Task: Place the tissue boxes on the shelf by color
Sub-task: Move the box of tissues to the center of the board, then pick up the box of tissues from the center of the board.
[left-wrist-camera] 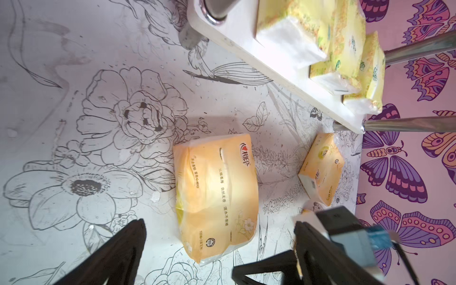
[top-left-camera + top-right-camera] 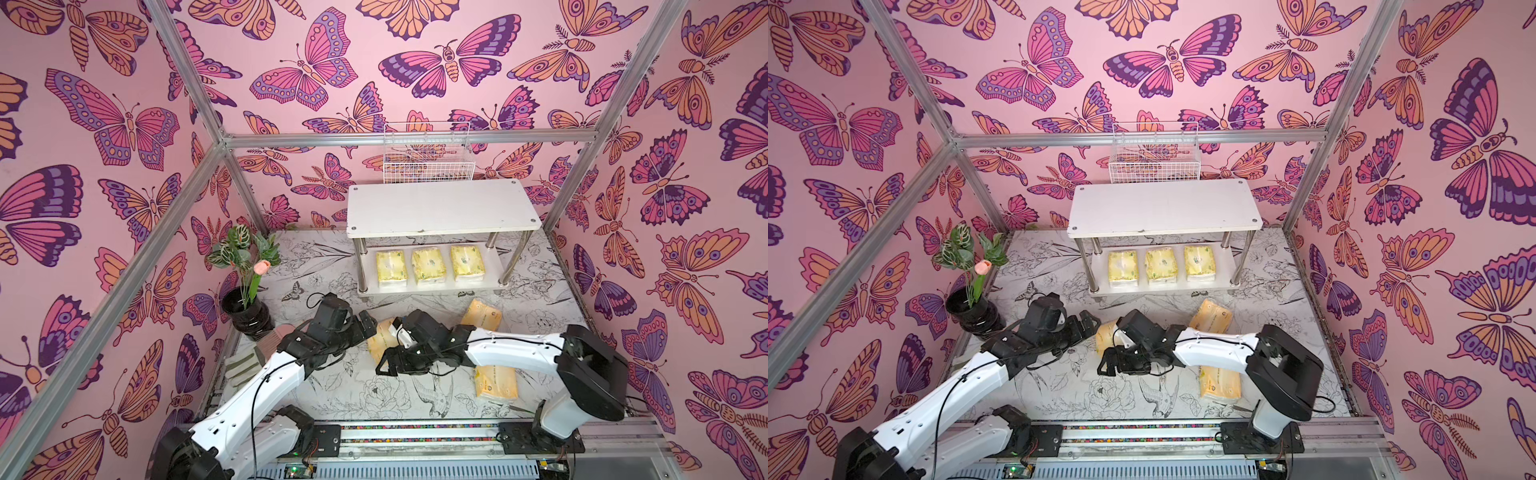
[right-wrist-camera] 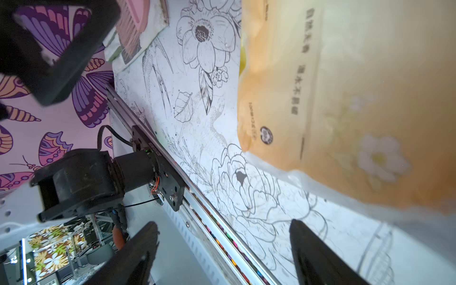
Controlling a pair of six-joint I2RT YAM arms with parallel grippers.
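Left gripper (image 1: 219, 223) and right gripper (image 3: 223, 223), jaws open and empty, near an orange tissue pack (image 1: 214, 192); three yellow packs (image 2: 428, 266) on shelf's (image 2: 436, 203) lower board.

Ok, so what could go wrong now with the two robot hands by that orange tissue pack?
The left gripper and right gripper both sit open at the same orange pack, so they might bump. The pack's soft, shiny wrap could slip when squeezed. Lifting it to the shelf's top board, it might catch the edge.
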